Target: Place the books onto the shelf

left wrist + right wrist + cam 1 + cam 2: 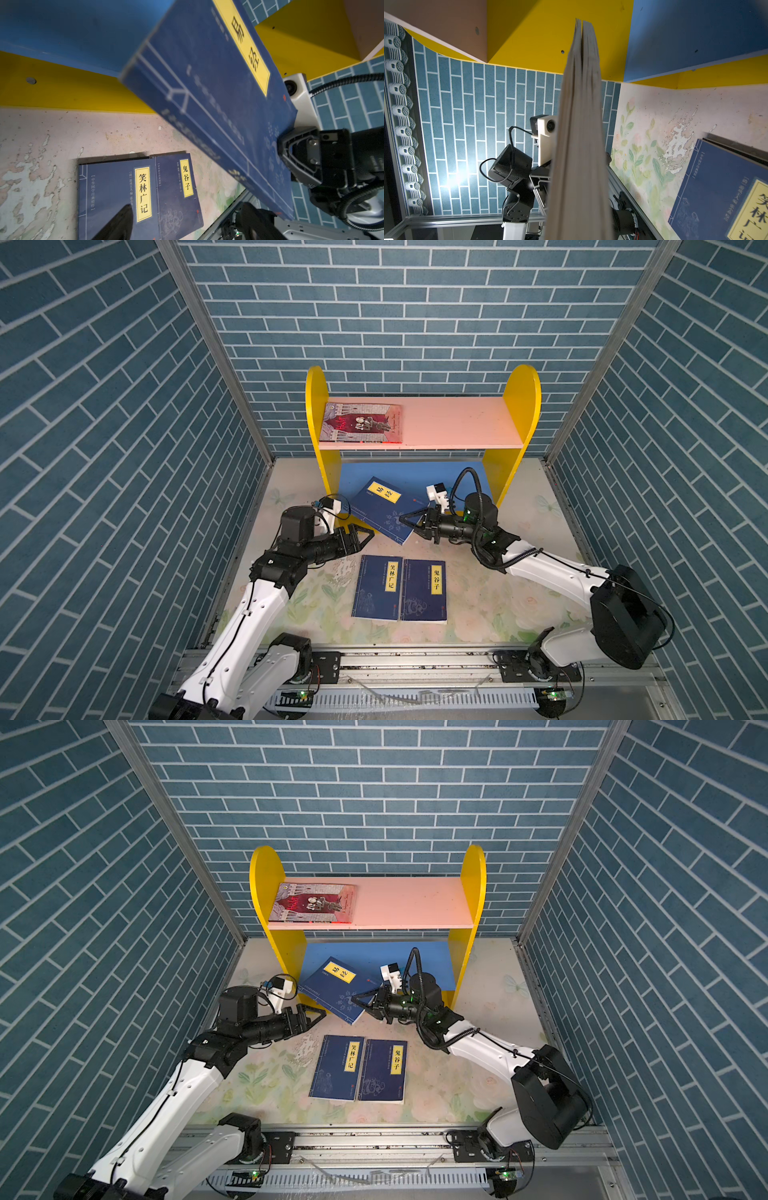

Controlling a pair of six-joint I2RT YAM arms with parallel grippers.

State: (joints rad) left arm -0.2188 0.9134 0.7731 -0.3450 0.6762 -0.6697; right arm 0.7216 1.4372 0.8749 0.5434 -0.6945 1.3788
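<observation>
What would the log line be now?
left gripper: open, empty | right gripper: shut on tilted book | red book: on pink board | two books: flat on table

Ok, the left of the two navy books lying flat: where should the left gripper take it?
Left navy book: probably its free left long edge, the spine side, left gripper coming in low from the left. It lies flat on the table, and its right edge sits against the right navy book, leaving no gap there.
</observation>
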